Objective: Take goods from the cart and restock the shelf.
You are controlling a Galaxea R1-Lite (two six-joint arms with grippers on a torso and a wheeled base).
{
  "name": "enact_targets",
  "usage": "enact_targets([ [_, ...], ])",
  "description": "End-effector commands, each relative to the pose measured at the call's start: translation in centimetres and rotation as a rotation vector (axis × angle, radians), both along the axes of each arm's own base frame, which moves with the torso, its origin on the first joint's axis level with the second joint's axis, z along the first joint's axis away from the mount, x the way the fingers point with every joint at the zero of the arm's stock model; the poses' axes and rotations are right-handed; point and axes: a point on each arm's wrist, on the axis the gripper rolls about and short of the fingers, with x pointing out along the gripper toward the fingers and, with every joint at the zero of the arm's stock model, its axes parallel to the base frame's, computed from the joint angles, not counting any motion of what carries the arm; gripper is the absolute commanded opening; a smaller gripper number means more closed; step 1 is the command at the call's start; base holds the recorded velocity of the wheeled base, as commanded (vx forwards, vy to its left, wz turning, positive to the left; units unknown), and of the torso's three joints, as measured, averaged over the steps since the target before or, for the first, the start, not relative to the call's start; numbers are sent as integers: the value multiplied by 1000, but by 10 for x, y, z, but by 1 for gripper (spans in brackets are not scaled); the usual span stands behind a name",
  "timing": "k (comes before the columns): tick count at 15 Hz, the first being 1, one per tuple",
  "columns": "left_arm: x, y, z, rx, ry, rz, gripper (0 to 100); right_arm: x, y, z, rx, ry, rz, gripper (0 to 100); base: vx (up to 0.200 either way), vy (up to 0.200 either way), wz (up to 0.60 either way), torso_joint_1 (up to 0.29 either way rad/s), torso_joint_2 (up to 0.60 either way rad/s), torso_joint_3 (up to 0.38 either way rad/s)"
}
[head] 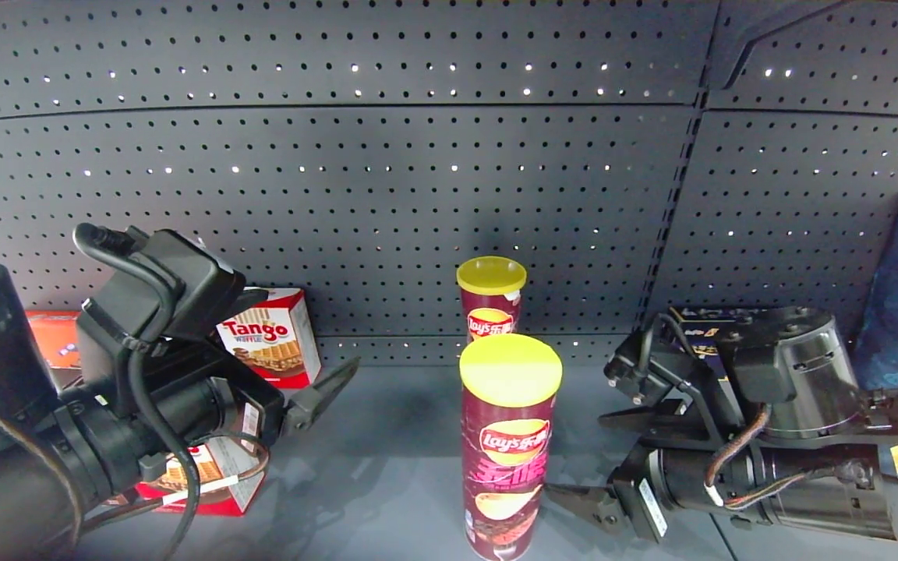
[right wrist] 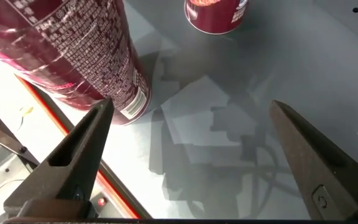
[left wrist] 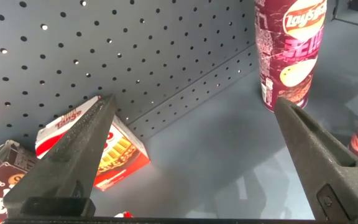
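Front chip can: upright, lower centre of head frame. Rear chip can: upright behind it, near pegboard panel. Head view gives both yellow lids; right wrist view gives front can's base, near front edge of shelf deck. Right gripper: fingers spread wide, holding nothing, just right of front can. Left gripper: wide, holding nothing, well left of cans, near wafer box.

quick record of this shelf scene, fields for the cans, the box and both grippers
front can: upright, yellow lid, near the front of the shelf
back can: upright, behind the front can, by the pegboard
box: left of the cans, at the back
left gripper: open, empty
right gripper: open, empty, beside front can
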Motion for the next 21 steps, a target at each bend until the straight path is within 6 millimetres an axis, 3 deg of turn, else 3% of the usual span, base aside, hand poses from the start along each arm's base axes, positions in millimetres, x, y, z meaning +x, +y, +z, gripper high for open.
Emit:
enact_targets([
  [1,0,0,0,1,1,1,100,1,0,-1,-3,4,0,100,0,0,0,0,0,0],
  [8,0,0,-1,2,6,1,100,-1,-5,-1,0,2,-12,100,0,0,0,0,0,0],
  [11,-1,1,-4,0,3,1,100,-19,-38,30,110,-85,-89,100,0,0,0,0,0,0],
  [13,-5,6,-7,-4,-5,13,100,-32,-72,47,167,-176,-205,100,0,0,0,0,0,0],
  [14,-10,15,-5,-16,-28,39,100,-49,-100,52,197,-236,-293,100,0,0,0,0,0,0],
  [15,-14,24,0,-30,-54,71,100,-75,-130,47,216,-295,-404,100,0,0,0,0,0,0],
  [17,-21,36,8,-51,-90,117,100,-115,-161,27,224,-379,-581,100,0,0,0,0,0,0],
  [18,-21,38,9,-53,-96,125,100,-120,-164,23,222,-389,-608,100,0,0,0,0,0,0],
  [19,-25,43,14,-64,-120,149,100,-147,-173,-6,209,-433,-723,100,0,0,0,0,0,0],
  [21,-31,47,17,-75,-142,155,100,-168,-176,-34,190,-476,-783,100,0,0,0,0,0,0],
])
